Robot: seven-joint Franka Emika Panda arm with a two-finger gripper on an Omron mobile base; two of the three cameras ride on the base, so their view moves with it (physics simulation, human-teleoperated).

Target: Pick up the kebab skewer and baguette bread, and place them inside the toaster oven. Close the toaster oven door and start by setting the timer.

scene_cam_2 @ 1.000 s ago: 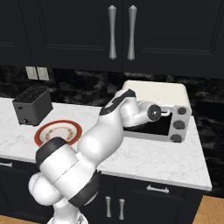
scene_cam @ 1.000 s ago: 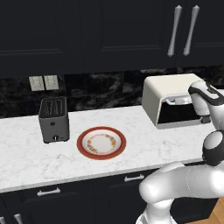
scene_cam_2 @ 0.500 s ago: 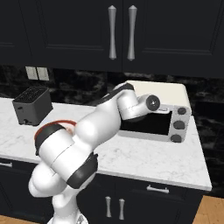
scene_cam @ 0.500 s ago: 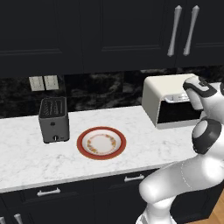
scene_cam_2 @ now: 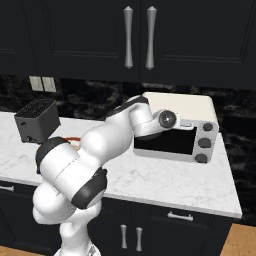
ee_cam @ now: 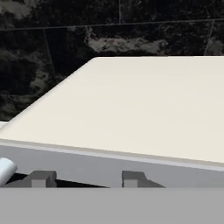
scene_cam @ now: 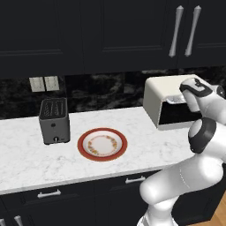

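Observation:
The cream toaster oven (scene_cam_2: 175, 102) stands at the right of the counter. Its dark glass door (scene_cam_2: 162, 141) sits upright against the front. My arm reaches to the oven's top front edge. In the hand view my gripper (ee_cam: 86, 178) looks over the oven's flat top (ee_cam: 140, 109). Its two fingertips (ee_cam: 39, 178) stand a moderate gap apart over the door's upper frame, with nothing seen between them. A pale rounded bar end (ee_cam: 5, 168) shows at the far left. The kebab skewer and the baguette bread are out of view.
An orange-rimmed plate (scene_cam: 102, 144) lies bare at mid-counter. A dark grey slot toaster (scene_cam: 54, 120) stands to its left. Three knobs (scene_cam_2: 204, 143) run down the oven's right side. Dark cabinets hang above the counter.
The oven door still stands shut. My hand has risen to the oven's top front edge. The fingers have drawn closer together.

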